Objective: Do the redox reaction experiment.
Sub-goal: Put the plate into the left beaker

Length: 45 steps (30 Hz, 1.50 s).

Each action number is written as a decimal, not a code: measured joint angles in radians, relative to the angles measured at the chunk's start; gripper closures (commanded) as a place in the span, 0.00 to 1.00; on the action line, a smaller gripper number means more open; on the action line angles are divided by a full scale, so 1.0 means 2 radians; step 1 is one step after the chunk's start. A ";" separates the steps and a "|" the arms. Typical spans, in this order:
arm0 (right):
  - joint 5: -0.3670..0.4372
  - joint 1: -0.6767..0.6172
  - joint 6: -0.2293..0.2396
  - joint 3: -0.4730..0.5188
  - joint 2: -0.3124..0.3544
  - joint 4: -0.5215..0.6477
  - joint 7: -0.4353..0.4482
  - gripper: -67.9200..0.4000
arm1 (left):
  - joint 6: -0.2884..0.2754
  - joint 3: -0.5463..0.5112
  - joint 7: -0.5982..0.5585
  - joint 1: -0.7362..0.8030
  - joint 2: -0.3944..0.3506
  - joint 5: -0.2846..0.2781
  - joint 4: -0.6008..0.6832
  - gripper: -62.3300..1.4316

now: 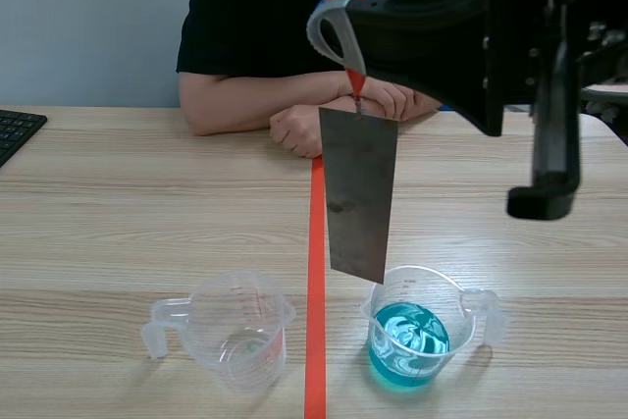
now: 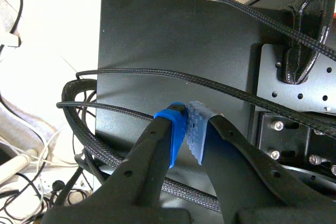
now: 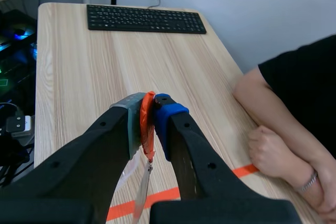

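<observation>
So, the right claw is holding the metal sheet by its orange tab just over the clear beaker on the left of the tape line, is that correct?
Not quite. The right claw does hold the metal sheet by its orange tab, but the scene view shows it over the beaker of blue liquid, right of the tape line.

metal plate (image 1: 359, 193): dull grey | tab (image 3: 147, 124): orange | liquid (image 1: 407, 339): turquoise | keyboard (image 3: 146, 19): black | table (image 1: 147, 193): pale wood grain

Grey metal sheet (image 1: 359, 193), dull and scuffed, hanging upright from an orange-red tab (image 1: 354, 80), lower corner over a clear measuring cup (image 1: 432, 274) of blue liquid (image 1: 407, 340), second clear cup (image 1: 240, 326) beside it on the table (image 1: 118, 203)
</observation>
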 measured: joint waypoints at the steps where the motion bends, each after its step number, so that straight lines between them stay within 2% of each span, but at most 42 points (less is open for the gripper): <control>1: -0.002 0.008 0.000 -0.011 0.000 0.000 0.000 0.98 | 0.000 0.000 0.000 0.000 0.000 0.000 0.000 0.93; 6: -0.024 0.040 -0.012 -0.052 -0.001 0.000 0.010 0.98 | 0.000 0.000 0.000 0.000 0.000 0.000 0.000 0.93; 10: -0.037 0.065 -0.035 -0.083 -0.001 0.000 0.017 0.98 | 0.000 0.000 0.000 0.000 0.000 0.000 0.000 0.93; 13: -0.042 0.085 -0.037 -0.096 -0.002 -0.007 0.034 0.98 | 0.000 0.000 0.000 0.000 0.000 0.000 0.000 0.93; 18: -0.057 0.111 -0.040 -0.112 -0.028 -0.055 0.032 0.98 | 0.000 0.000 0.000 0.000 0.000 0.000 0.000 0.93; 32: -0.102 0.172 -0.040 -0.216 -0.091 -0.108 0.034 0.98 | 0.000 0.000 0.000 0.000 0.000 0.000 0.000 0.93; 36: -0.117 0.174 -0.040 -0.223 -0.107 -0.113 0.034 0.98 | 0.000 0.000 0.000 0.000 0.000 0.000 0.000 0.93; 45: -0.120 0.173 -0.040 -0.243 -0.124 -0.126 0.034 0.98 | 0.000 0.000 0.000 0.000 0.000 0.000 0.000 0.93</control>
